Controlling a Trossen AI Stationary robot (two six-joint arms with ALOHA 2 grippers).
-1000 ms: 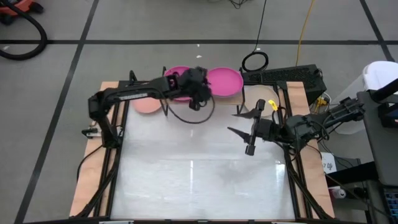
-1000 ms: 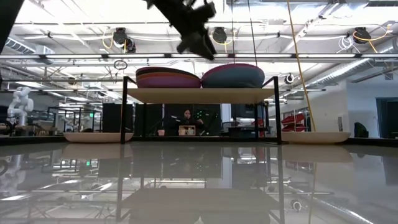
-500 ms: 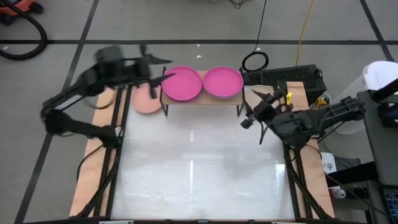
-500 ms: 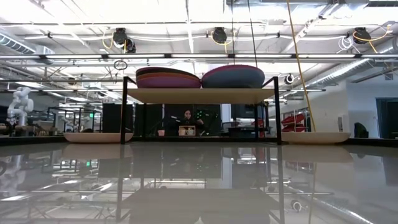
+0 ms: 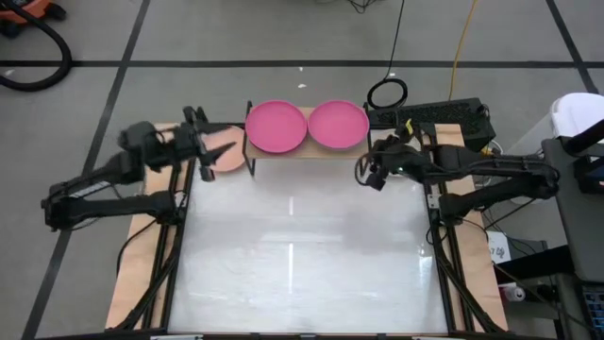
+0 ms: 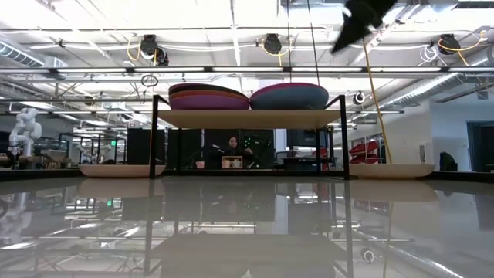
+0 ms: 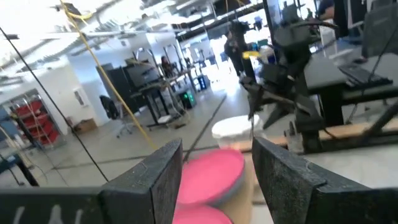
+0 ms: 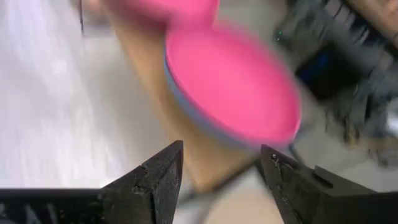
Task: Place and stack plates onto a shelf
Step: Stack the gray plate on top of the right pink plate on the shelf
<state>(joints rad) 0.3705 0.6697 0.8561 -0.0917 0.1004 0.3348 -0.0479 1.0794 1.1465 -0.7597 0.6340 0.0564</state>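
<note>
I am holding my left jaws [image 5: 203, 142] and right jaws [image 5: 370, 172] parted and empty, flanking the shelf [image 5: 304, 152] that is carrying the stacked plates [image 5: 276, 126].

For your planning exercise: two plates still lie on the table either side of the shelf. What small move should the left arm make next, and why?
Probably lower the open left gripper onto the light pink plate beside the shelf. That plate still lies on the table, the gripper is empty and hovers near it, and both stacks look settled.
</note>
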